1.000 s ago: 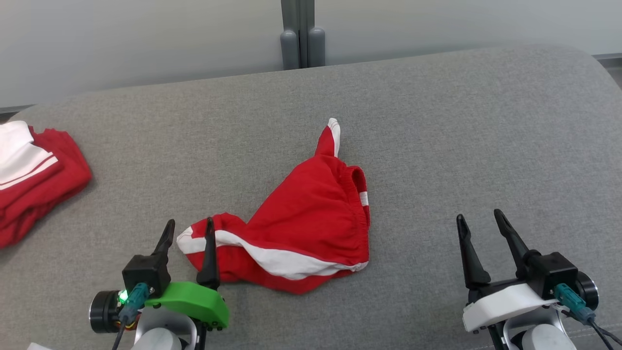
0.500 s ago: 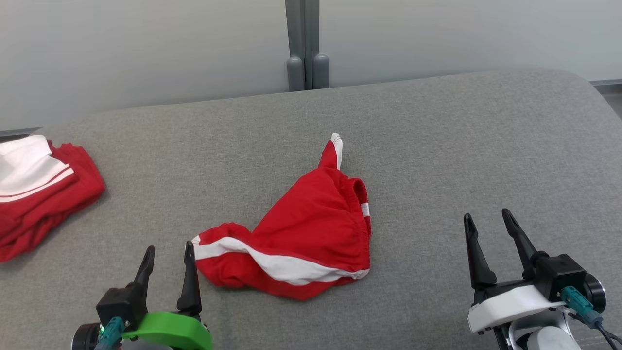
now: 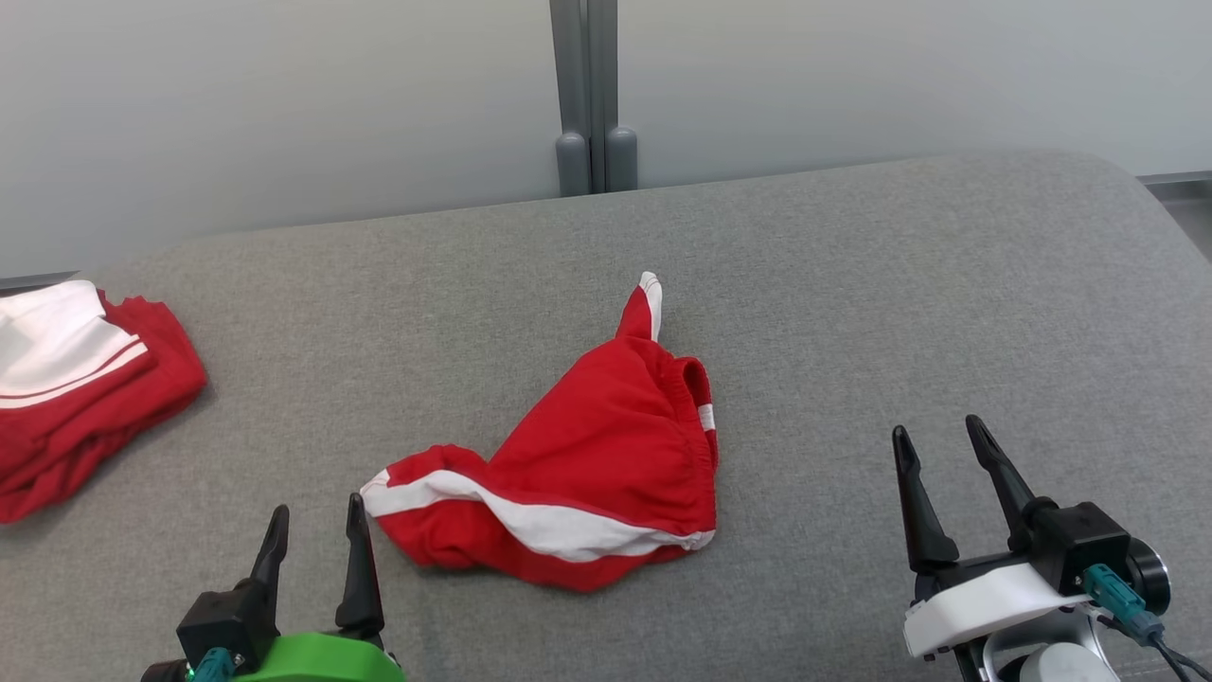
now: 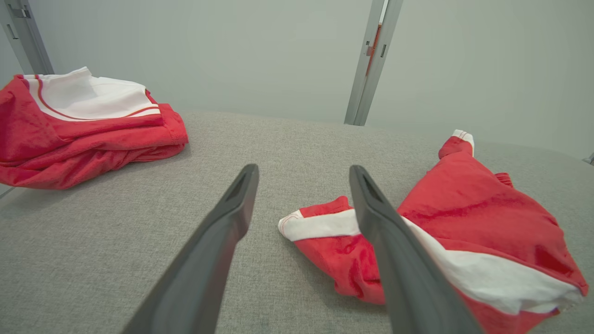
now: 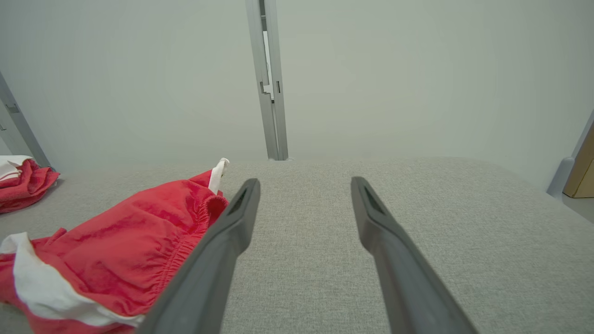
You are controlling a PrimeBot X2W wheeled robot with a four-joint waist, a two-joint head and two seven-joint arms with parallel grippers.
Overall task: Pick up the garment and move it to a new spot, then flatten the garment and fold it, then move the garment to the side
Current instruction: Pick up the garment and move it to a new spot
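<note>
The red garment [image 3: 597,464] with white stripes is lying crumpled near the middle of the grey padded surface [image 3: 852,313]. One narrow white-tipped end is pointing toward the wall [image 3: 284,114], and a striped end is trailing toward the robot's left. The left gripper [image 3: 317,507] is hanging low just beside that striped end, its fingers pointing away from the robot, standing apart and gripping nothing. The right gripper [image 3: 935,427] is hovering well apart from the cloth on the other side, its two fingers likewise spread and empty. Bare padding is stretching wide to the right of the garment as far as the rounded corner, and also between the garment and the far edge below the post [image 3: 587,95]. Two red-and-white pieces are showing in all: this one and a folded pile [image 3: 76,398] sitting at the left edge.
</note>
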